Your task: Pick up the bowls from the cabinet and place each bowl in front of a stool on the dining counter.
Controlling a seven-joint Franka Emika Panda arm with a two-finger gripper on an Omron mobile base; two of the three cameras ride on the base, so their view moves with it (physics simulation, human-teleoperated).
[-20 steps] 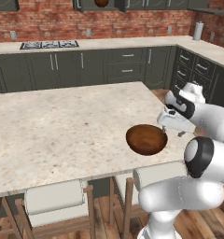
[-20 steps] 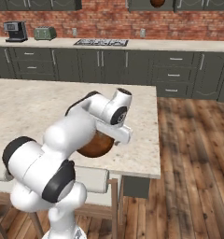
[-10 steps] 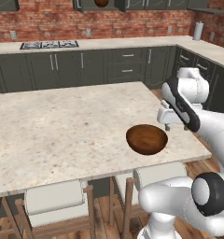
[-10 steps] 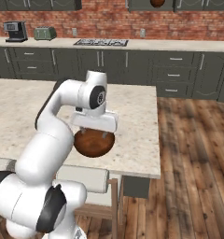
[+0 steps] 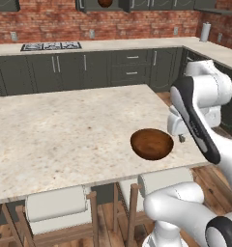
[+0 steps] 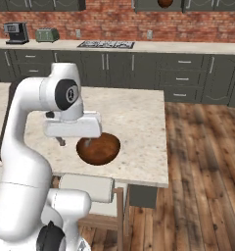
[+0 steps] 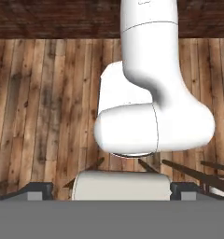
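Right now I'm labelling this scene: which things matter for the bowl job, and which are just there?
Job: bowl on the counter; second bowl in the cabinet; dining counter; stools.
Just there: hob; coffee machine; toaster; drawers.

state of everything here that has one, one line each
bowl on the dining counter: upright, resting near the edge above a stool, free of the gripper
second bowl: in the open wall cabinet, not yet fetched
gripper: beside the counter bowl, holding nothing; open or shut unclear
stools: tucked under the counter edge
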